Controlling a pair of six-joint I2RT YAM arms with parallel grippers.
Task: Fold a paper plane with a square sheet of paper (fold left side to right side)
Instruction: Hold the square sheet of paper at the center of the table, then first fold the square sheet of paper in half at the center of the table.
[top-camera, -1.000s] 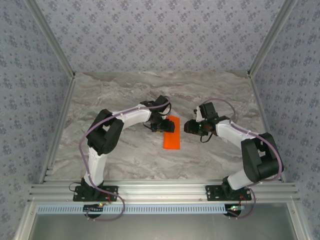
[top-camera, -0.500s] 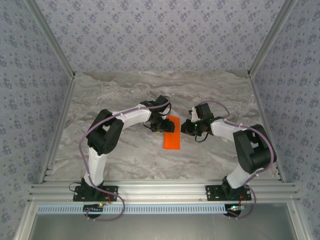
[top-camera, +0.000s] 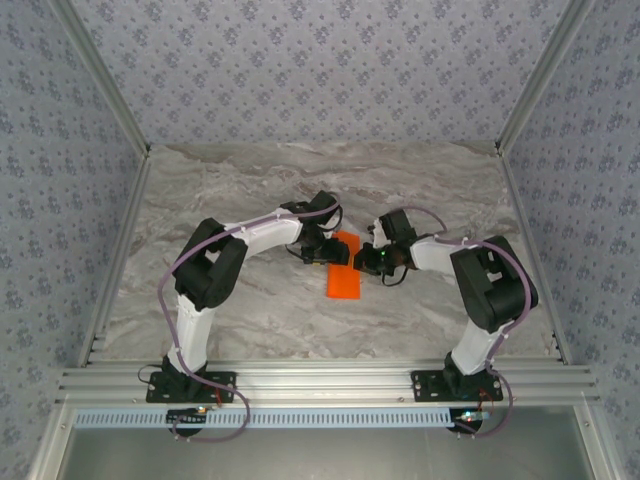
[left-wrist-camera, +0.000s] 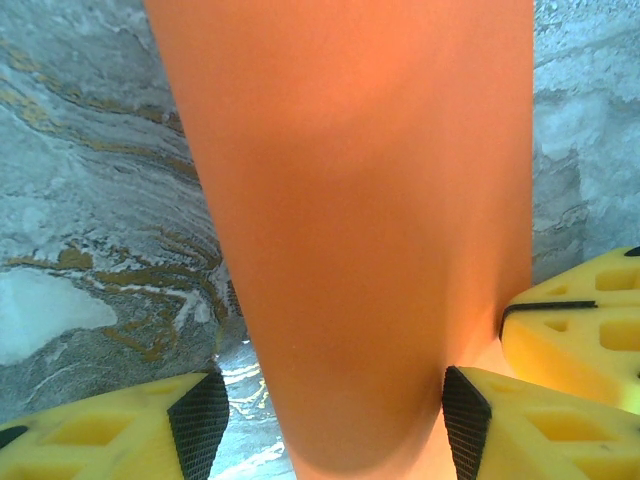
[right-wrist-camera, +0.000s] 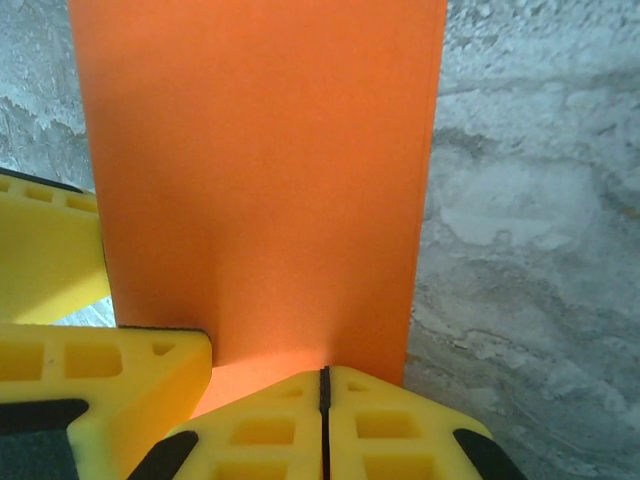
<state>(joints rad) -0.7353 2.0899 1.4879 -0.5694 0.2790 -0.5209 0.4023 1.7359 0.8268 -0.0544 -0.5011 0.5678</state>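
This is looking like a robotics lab test cell: the left arm and right arm are sitting bolted to an aluminium rail, and floral-papered panels in metal framing are enclosing a marble-patterned bench.

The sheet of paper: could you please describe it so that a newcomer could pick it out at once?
On the grey marbled table, look to the middle, just beyond the two arm bases. The sheet of paper lies there as a narrow strip between the left gripper and the right gripper. Its plain bright orange sets it apart from the pale veined stone around it.
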